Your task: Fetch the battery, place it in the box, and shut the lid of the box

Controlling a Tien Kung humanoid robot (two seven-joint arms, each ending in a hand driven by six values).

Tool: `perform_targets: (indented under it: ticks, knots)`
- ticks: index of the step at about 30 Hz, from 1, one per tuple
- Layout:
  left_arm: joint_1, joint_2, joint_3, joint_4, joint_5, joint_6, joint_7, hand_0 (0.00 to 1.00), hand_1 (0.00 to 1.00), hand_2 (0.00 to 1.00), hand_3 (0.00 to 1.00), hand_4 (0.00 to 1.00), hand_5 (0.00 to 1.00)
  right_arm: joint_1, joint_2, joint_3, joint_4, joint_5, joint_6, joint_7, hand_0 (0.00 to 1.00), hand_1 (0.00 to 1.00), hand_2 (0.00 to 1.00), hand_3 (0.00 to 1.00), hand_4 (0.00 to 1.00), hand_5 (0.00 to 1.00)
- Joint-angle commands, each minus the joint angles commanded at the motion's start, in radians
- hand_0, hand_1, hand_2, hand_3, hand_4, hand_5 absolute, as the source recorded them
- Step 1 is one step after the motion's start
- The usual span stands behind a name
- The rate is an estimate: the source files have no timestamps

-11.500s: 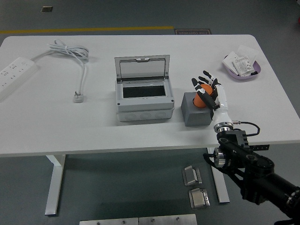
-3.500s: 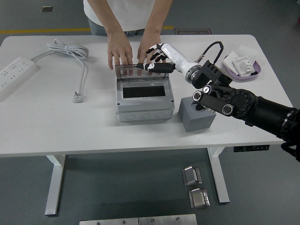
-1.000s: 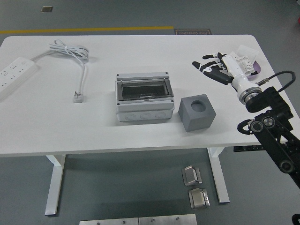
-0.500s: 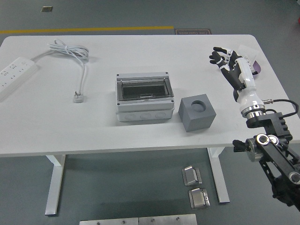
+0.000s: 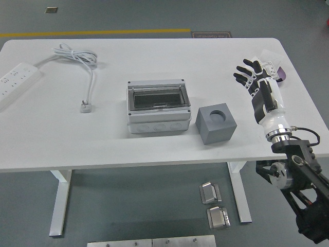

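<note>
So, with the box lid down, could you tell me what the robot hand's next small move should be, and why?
Probably pull the right robot hand back off the table to rest. The box has its lid shut, the gray block has an empty socket, and the hand is open and holds nothing, so nothing seems left to do.
</note>
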Motion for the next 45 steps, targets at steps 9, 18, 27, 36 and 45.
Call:
perform_targets:
  ticks: [9,18,27,36,45]
  knots:
    - [-0.005,-0.001,-0.009,0.001,0.030,0.009,0.037,0.652,0.705,0.632,0.670,0.538,0.090,-0.019,-0.004,0.018,-0.005,-0.079,-0.007,-0.022,0.838,0.702,0.704,0.758,0.998,0.856]
    - [-0.020,-0.003,-0.022,0.001,0.056,0.006,0.060,0.647,0.701,0.631,0.670,0.553,0.096,-0.008,0.006,0.007,-0.012,-0.120,0.001,-0.043,0.840,0.699,0.703,0.760,0.997,0.841]
    - [-0.031,-0.003,-0.027,0.001,0.066,0.011,0.068,0.644,0.700,0.630,0.672,0.556,0.095,-0.009,-0.001,0.012,-0.014,-0.131,0.001,-0.051,0.840,0.696,0.700,0.758,0.992,0.848]
    - [-0.038,-0.008,-0.029,0.002,0.068,0.009,0.067,0.639,0.693,0.626,0.674,0.570,0.107,-0.009,-0.005,0.020,-0.017,-0.130,0.001,-0.051,0.836,0.691,0.699,0.760,0.998,0.887]
    - [-0.043,-0.016,0.032,0.020,-0.044,-0.003,-0.001,0.638,0.694,0.625,0.675,0.571,0.109,-0.004,-0.008,0.033,-0.015,-0.111,-0.006,-0.029,0.835,0.689,0.698,0.760,0.998,0.888]
